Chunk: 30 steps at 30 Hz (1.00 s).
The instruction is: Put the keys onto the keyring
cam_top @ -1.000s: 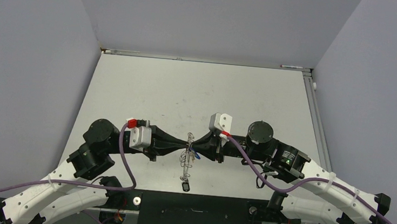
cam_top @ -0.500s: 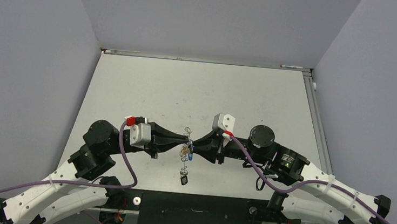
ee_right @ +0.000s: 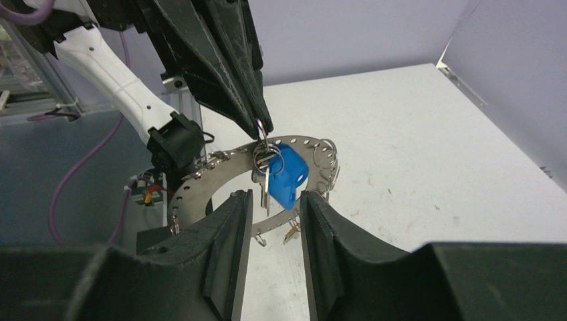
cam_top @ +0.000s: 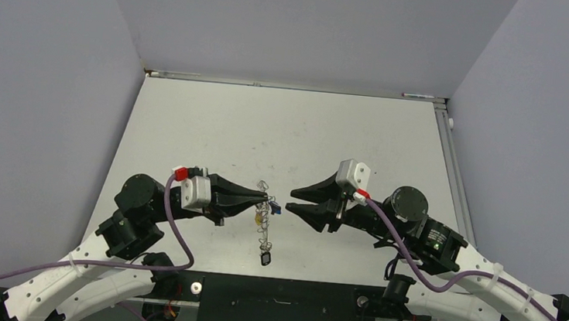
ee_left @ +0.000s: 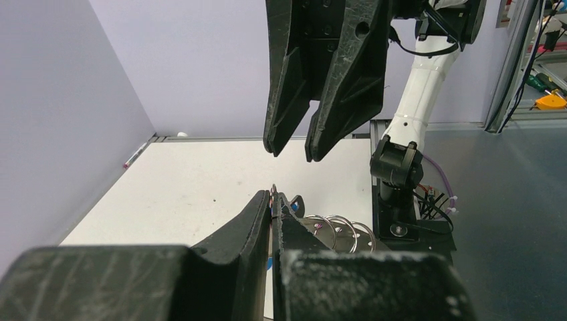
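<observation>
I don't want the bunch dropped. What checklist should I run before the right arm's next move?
1. Left gripper shut on the small ring topping the bunch: ok.
2. Right gripper open, clear of everything: ok.
3. Blue key lined up between the right fingers: ok.
4. Blue key already threaded on the keyring: ok.
5. Whole keyring hanging free of the table: ok.

In the top view, the black two-finger left gripper (cam_top: 266,199) sits just left of frame centre with the thin silvery metal keyring hoop (cam_top: 263,217) hanging at its tips. The black two-finger right gripper (cam_top: 290,200) lies just right of it, apart. In the right wrist view, the small silver keys with blue plastic heads (ee_right: 286,177) hang mid-frame against the hoop, beyond that gripper's fingers (ee_right: 235,227).
</observation>
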Tool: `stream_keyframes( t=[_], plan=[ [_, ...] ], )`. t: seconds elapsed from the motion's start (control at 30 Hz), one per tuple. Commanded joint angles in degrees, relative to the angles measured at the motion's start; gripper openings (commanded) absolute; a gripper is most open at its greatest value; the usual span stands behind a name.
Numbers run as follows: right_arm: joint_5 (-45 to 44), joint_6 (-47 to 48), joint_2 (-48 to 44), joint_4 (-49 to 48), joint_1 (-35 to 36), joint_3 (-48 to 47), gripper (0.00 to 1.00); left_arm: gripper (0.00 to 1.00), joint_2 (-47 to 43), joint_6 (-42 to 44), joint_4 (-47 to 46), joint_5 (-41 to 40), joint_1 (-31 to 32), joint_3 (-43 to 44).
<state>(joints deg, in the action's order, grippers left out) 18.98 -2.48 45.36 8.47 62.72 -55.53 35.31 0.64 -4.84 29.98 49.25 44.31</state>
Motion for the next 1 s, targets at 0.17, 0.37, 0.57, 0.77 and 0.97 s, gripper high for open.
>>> stream_keyframes(
  t=[0.17,0.37,0.57,0.77,0.97],
  plan=[
    [1.03,-5.53,1.38,-16.24,0.29,2.96,0.27,0.00,-0.92,-2.66,-7.61,-0.45,-1.12,-0.84],
    [1.16,-7.50,1.75,-21.01,0.30,4.90,0.26,0.00,-1.38,-2.99,-7.98,-0.74,-1.59,-1.23],
    [1.17,-8.18,2.76,-22.17,0.30,5.73,0.25,0.00,-1.30,-4.03,-9.39,0.55,-2.61,-1.68],
    [1.22,-8.18,3.97,-22.53,0.30,6.13,0.23,0.00,-1.30,-5.41,-10.98,1.55,-3.72,-2.03],
    [1.56,-8.46,5.27,-24.12,0.30,6.77,0.22,0.00,-1.12,-5.96,-11.62,2.43,-4.23,-2.30]
  ],
)
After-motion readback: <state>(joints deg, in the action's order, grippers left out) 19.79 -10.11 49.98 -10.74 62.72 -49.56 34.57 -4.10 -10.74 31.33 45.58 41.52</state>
